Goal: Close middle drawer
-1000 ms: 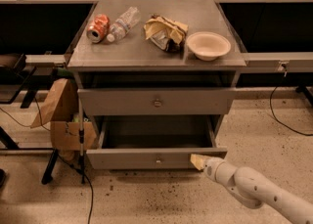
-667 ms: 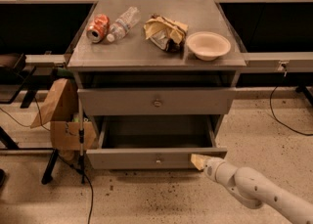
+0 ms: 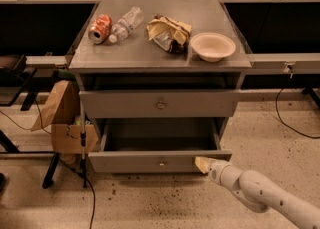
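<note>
Speckled beige flooring surrounds a grey metal cabinet (image 3: 150, 55) whose wide grey middle drawer (image 3: 135, 162) stands pulled out toward the near side, under the shut grey upper drawer (image 3: 125, 104). The white arm's gripper (image 3: 202, 164) touches the right of its low front panel, tan tips drawn together and holding nothing. The push looks about to begin and calls for a steady shove away. Drawer and gripper sit as they did a second ago.

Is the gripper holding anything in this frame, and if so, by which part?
Nothing visibly held: the gripper sits at the right end of the open grey middle drawer's flat front panel, clear of its small centre knob.
</note>
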Tool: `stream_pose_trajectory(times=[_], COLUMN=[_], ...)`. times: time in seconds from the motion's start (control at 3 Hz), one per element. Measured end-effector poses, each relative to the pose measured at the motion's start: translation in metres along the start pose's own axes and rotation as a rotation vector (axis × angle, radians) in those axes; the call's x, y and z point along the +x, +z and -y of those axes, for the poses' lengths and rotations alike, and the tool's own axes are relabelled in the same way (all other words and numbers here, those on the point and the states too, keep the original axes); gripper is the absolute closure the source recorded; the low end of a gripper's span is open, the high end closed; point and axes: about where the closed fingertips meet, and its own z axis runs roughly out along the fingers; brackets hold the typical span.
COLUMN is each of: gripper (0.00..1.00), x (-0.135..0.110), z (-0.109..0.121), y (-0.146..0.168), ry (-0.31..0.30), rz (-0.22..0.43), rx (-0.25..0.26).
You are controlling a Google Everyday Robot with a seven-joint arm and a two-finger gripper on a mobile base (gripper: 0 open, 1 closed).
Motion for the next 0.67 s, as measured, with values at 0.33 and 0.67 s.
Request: stream_pose_trajectory(times=[0.33, 0.67], gripper=[1.0, 1.0], x=[-0.0014, -0.0053], z=[-0.0001, -0.0005], y=[-0.0002, 0.0014], ry=[-0.016, -0.039], rz=[0.0, 0.001], rx=[0.001, 0.004])
